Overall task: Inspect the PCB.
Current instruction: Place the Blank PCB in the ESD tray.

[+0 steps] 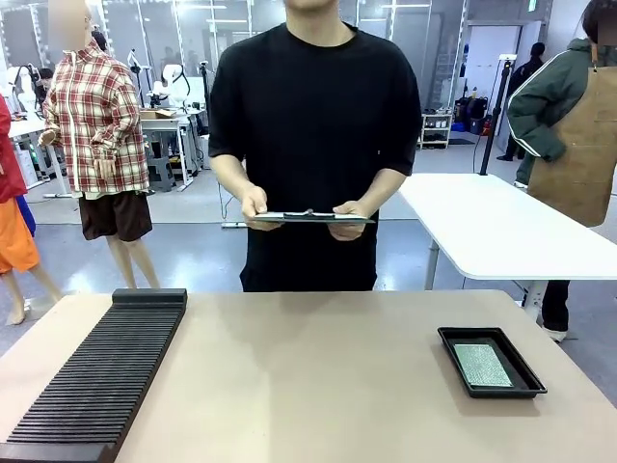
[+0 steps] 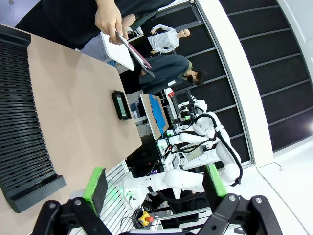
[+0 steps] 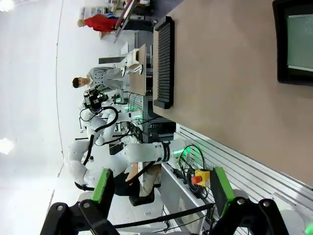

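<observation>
The green PCB lies flat inside a shallow black tray on the right side of the tan table. The left wrist view has it far off as a small green strip, the PCB, in the tray. The PCB also shows at the top right of the right wrist view. My left gripper is open, off the table's near edge, with nothing between its green pads. My right gripper is open too, well short of the tray, and holds nothing.
A person in black stands at the far side, holding a dark clipboard with white paper in both hands. A long black slotted rack lies along the table's left side. A white table stands behind on the right.
</observation>
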